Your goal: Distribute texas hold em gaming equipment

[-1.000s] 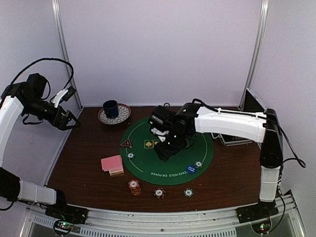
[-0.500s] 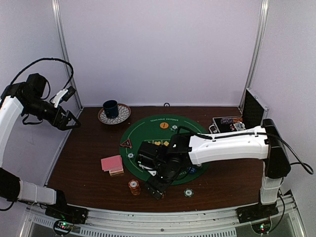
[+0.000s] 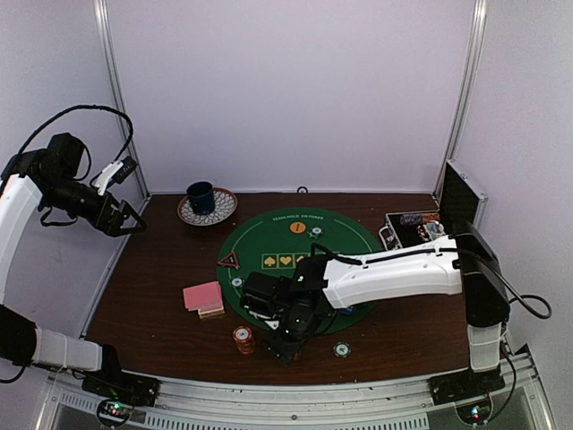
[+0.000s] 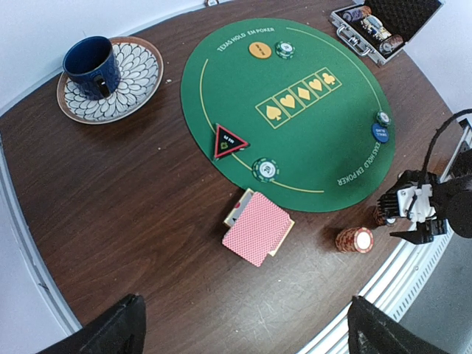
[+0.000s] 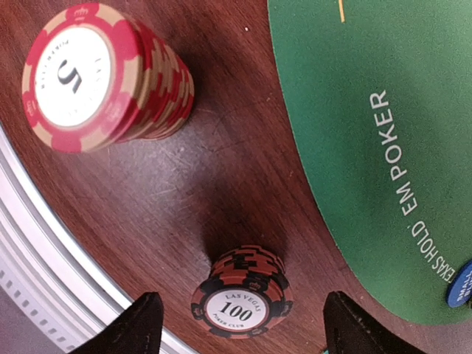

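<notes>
Lab test cell: plain white panels (image 3: 286, 90), aluminium posts (image 3: 114, 90), wooden table (image 3: 148, 300).

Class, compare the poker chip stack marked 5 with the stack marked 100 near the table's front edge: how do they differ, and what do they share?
Colour: the 5 stack is red and cream; the 100 stack is black and dark red. Height: the 5 stack looks taller than the 100 stack. Shared: both stand upright on the bare wooden table, off the green mat.
</notes>
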